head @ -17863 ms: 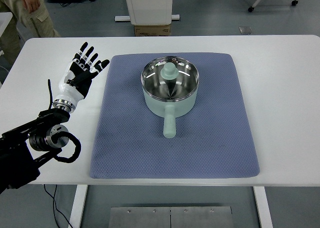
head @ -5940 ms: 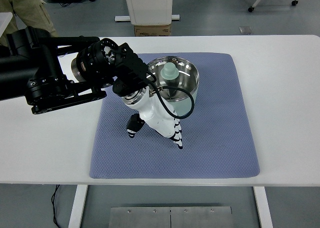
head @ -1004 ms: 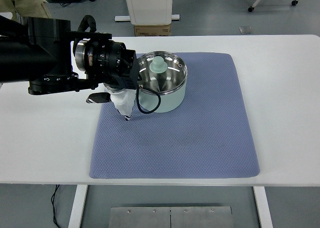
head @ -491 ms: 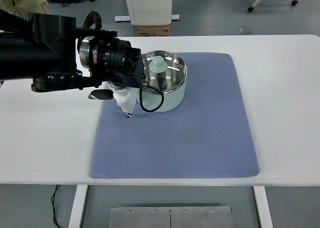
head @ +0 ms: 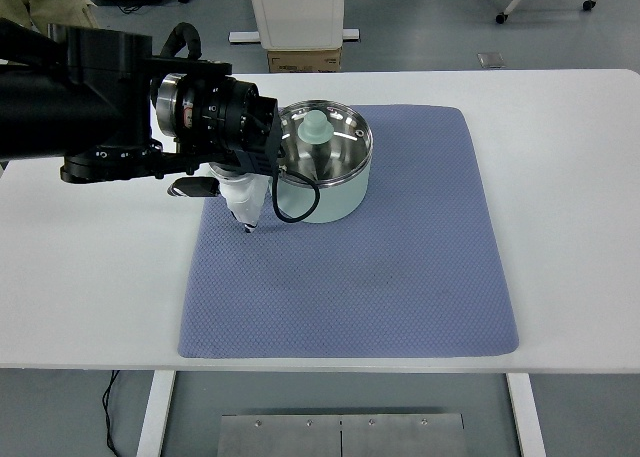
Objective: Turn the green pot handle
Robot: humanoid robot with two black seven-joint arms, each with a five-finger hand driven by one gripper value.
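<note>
1. Head view, count of things: one green pot point(head: 322, 172), one blue mat point(head: 400, 257), one white table point(head: 570, 207), one robot arm in sight.
2. The green pot stands upright on the far left part of the blue mat, its steel inside seen through a glass lid. One pale green knob sits on top of the lid.
3. The pot's handle does not show; the side of the pot facing the arm is covered by the wrist and hand.
4. The left arm point(head: 90, 107) comes in from the left edge, a bulky black body ending in a round wrist just beside the pot's left wall.
5. The left hand point(head: 238, 197) hangs below that wrist, white and pointing down toward the mat at its left border, right against the pot's left side. Whether it grips anything there cannot be told, since the hand is seen end on.
6. One black cable point(head: 292, 205) loops from the wrist across the pot's lower left wall.
7. The surface: the mat lies flat on the white table, covering its middle; bare tabletop shows on all sides.
8. The room: grey floor beyond the table, one white pedestal point(head: 297, 9) with a cardboard box point(head: 304, 60) at its foot, and part of a person in khaki clothing point(head: 45, 5) at the top left corner.
</note>
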